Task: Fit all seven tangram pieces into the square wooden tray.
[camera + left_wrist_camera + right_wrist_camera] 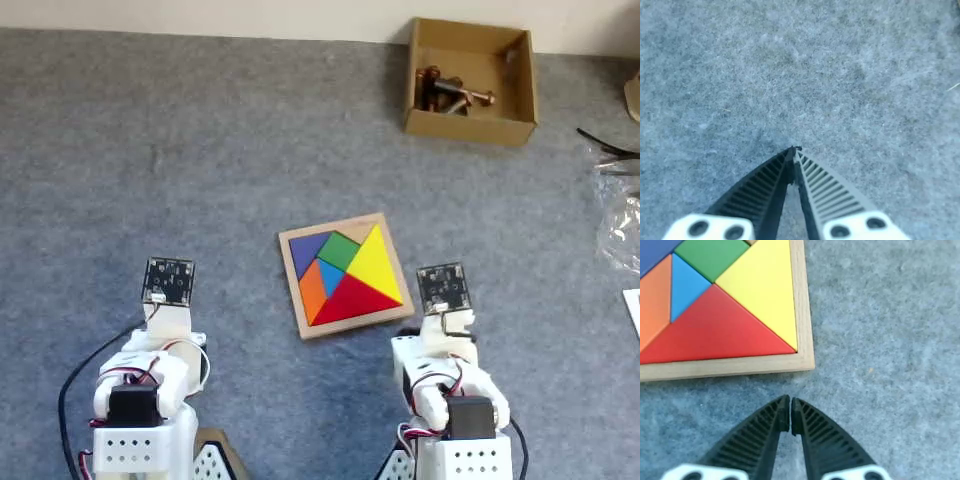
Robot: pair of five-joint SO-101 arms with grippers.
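My right tool [790, 409], tips together and empty, sits just short of the square wooden tray [740, 367], whose near corner lies just ahead with the tangram pieces [715, 330] filling it, while my left tool [795, 152], also closed, is well apart over the grey worktop [790, 60]

Left arm [150, 378], right arm [447, 388] folded, jaws closed

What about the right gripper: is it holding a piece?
No, the right gripper is shut on nothing, just outside the tray.
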